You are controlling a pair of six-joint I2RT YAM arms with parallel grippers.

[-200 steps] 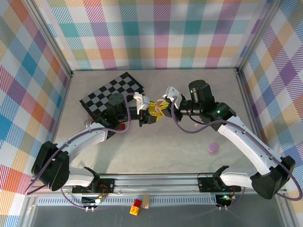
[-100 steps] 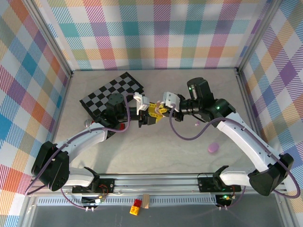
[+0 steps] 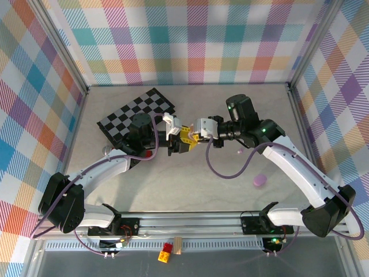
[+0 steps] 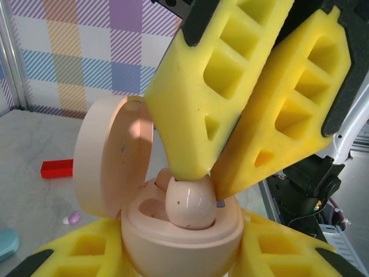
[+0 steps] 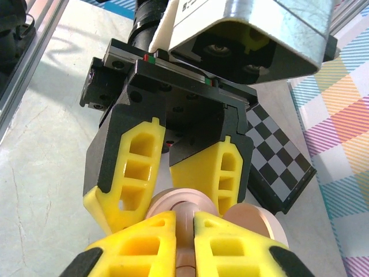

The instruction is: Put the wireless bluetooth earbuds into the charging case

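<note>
left gripper (image 5: pixel 170 209) is closed on the base of the open pink case (image 4: pixel 179 242), whose lid (image 4: pixel 109 156) is swung to one side. right gripper (image 4: pixel 209 173), its jaws nearly together, pinches a pink earbud (image 4: pixel 190 203) that stands in a well of the case. the earbud's rounded head points out of the case, its long axis runs down into the well, and its stem is hidden. on the table (image 4: pixel 34 138), on the lid side of the case, lie a red block (image 4: pixel 56 168) and a purple earbud (image 4: pixel 72 217).

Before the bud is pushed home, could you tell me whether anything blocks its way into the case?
Nothing visible does: the lid stands open to one side, and the bud, pinched in the right gripper, sits at the socket of the case.
</note>
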